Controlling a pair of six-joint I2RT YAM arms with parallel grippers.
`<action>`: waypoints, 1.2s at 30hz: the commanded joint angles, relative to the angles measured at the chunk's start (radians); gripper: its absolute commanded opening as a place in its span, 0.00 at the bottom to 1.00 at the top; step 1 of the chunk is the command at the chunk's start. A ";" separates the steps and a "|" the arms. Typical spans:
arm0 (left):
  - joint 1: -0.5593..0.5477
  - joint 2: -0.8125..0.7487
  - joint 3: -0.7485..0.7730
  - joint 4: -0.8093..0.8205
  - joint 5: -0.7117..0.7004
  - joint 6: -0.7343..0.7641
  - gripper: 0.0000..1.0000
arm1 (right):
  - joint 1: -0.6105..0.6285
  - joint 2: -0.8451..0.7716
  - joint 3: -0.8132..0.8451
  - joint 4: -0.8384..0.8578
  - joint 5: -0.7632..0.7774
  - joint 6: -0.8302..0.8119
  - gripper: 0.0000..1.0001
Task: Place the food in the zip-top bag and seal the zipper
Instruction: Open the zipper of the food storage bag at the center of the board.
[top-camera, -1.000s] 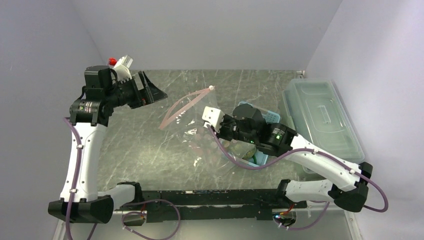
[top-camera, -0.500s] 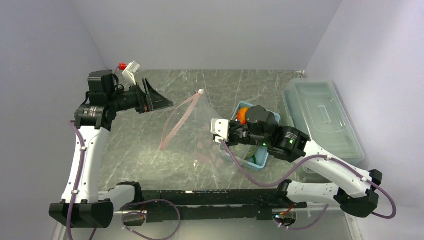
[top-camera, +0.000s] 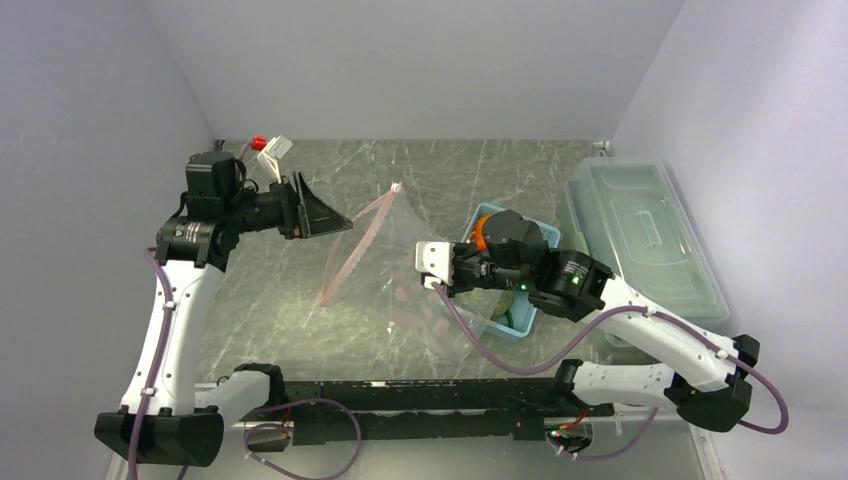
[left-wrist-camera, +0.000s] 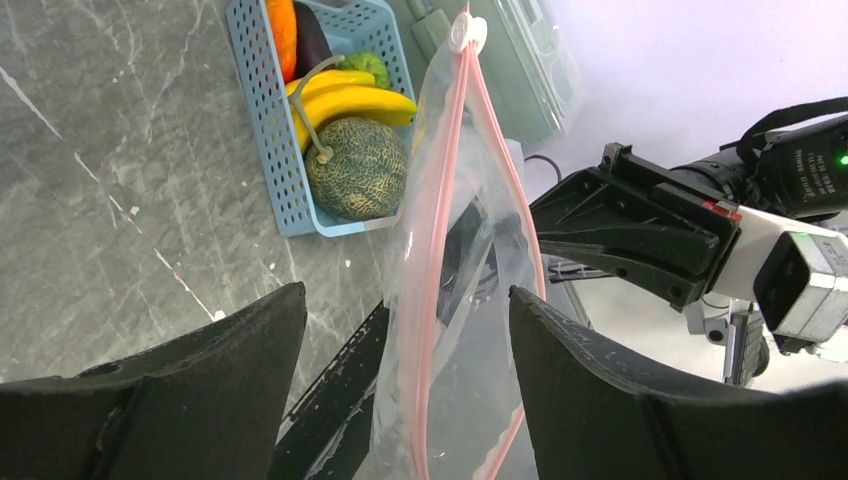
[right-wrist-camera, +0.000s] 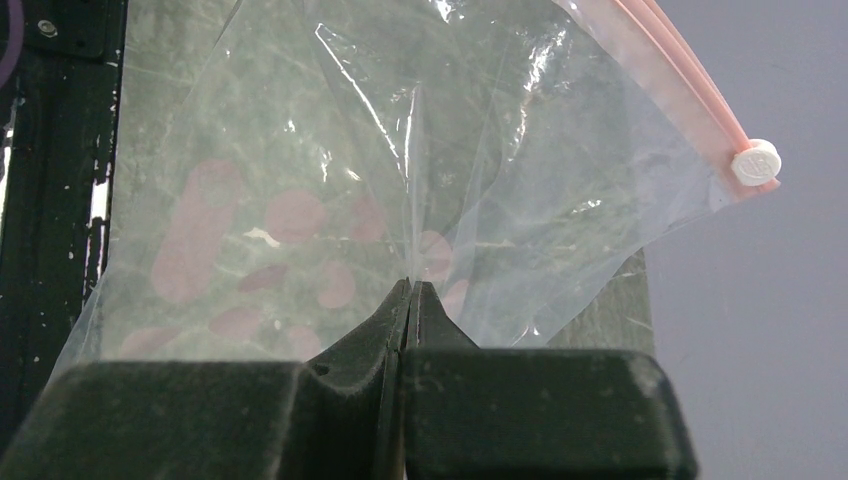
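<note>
Left gripper (left-wrist-camera: 405, 295), upper left of the top view: jaws wide apart, gripping nothing. Bag (top-camera: 405, 275), centre: held up, zipper (top-camera: 352, 238) edge facing the left gripper, slider (top-camera: 396, 187) uppermost. Right gripper (right-wrist-camera: 410, 290): jaws together, clamped on a fold of the bag. Basket (left-wrist-camera: 262, 120), right of centre: holds melon (left-wrist-camera: 357, 180), bananas (left-wrist-camera: 355, 100), orange bell pepper and eggplant (left-wrist-camera: 312, 40).
</note>
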 joint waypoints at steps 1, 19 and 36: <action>-0.022 -0.033 -0.010 -0.037 -0.021 0.075 0.78 | 0.001 0.000 0.057 0.011 -0.014 -0.023 0.00; -0.055 -0.030 -0.031 -0.085 -0.088 0.132 0.64 | 0.001 0.039 0.106 -0.046 -0.014 -0.044 0.00; -0.095 0.002 -0.011 -0.111 -0.113 0.168 0.42 | 0.001 0.065 0.114 -0.083 -0.015 -0.073 0.00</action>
